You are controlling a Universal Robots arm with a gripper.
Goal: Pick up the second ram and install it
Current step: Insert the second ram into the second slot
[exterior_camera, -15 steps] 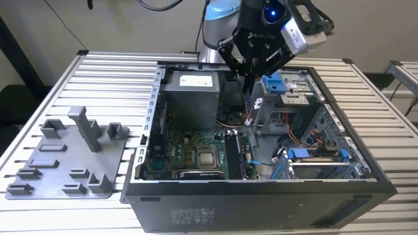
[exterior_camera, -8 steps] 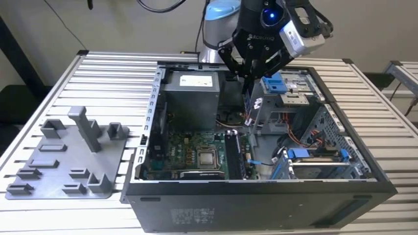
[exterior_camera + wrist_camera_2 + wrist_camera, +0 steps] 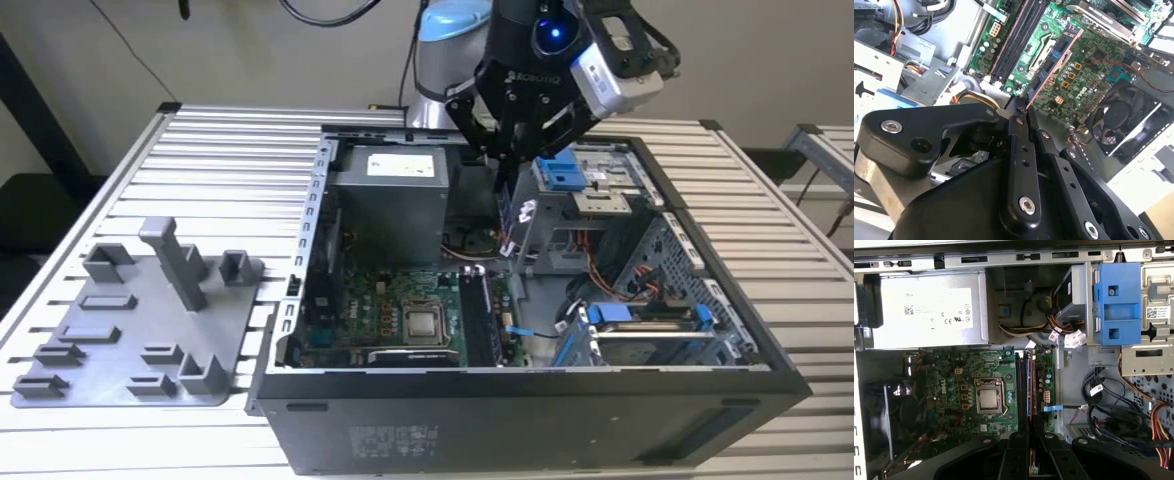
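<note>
Currently, the claw (image 3: 509, 160) hangs over the open computer case (image 3: 534, 410), which lies on its side on the slatted desk (image 3: 227, 150). Its fingers (image 3: 1021, 165) are closed tight on the second ram (image 3: 1050, 69), gripping the stick at one end. The rest of the stick projects beyond the fingertips toward the motherboard (image 3: 949, 385).

In the exterior view the stick hangs upright beneath the claw, inside the case opening between the power supply (image 3: 394, 195) and the drive cage with the blue bracket (image 3: 567, 172). In the first wrist view it is seen edge-on as a thin line running along the bank of memory slots (image 3: 1024, 385), just beside the processor socket (image 3: 988, 399). In the second wrist view the stick is held above the board and is not seated; the slots (image 3: 1016, 40) lie apart from it. Which slot it stands over cannot be determined.

A grey holder tray (image 3: 134, 340) sits on the desk at the exterior view's left, well apart from the claw.
</note>
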